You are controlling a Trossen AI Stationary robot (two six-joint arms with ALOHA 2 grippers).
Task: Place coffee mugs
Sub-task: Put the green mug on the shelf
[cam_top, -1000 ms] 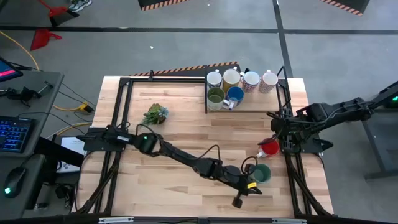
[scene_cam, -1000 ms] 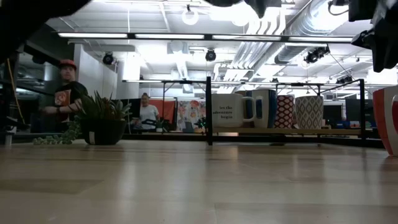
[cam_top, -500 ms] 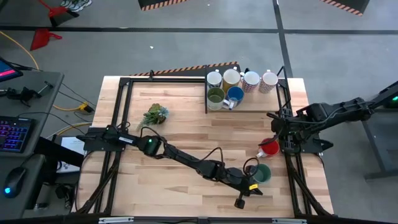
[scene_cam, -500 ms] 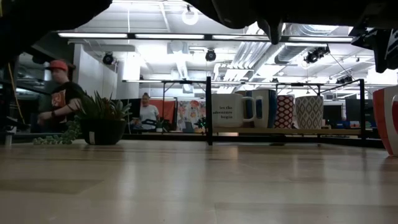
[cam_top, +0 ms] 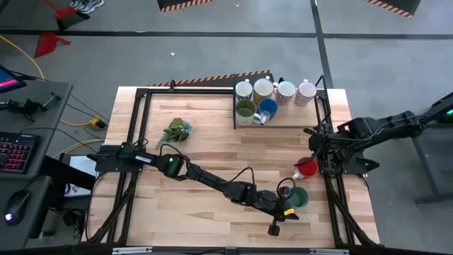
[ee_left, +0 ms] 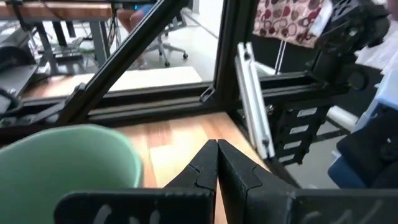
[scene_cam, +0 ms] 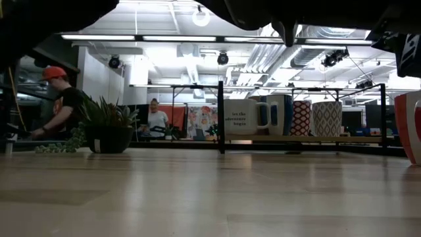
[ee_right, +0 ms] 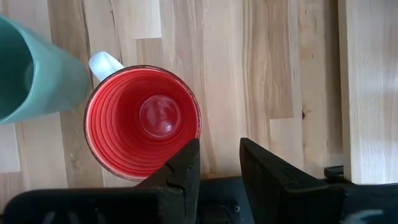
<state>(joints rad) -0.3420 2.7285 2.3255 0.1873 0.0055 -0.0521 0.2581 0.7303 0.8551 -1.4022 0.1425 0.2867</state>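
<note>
A teal green mug (cam_top: 298, 197) stands upright on the wooden table near its right edge. It also shows in the left wrist view (ee_left: 68, 158). My left gripper (cam_top: 290, 211) lies low on the mug's near side with its fingers shut (ee_left: 216, 149), pointing at the table's right edge. A strip of table shows between fingers and mug. A red mug (cam_top: 306, 168) with a white handle (ee_right: 104, 64) stands just beyond the teal one. My right gripper (ee_right: 219, 163) hangs open above the table by the red mug's rim, pointing down. Several more mugs (cam_top: 272, 99) stand on a rack at the far right.
A small leafy plant (cam_top: 177, 129) sits at the far left of the table. The black frame rail (ee_left: 249, 106) runs along the right edge close beyond my left gripper. The rack's black post (scene_cam: 220, 117) stands at the back. People show in the room behind.
My left gripper has sunk a little toward the table beside the teal mug, its fingers staying shut. Both mugs stand where they were.
</note>
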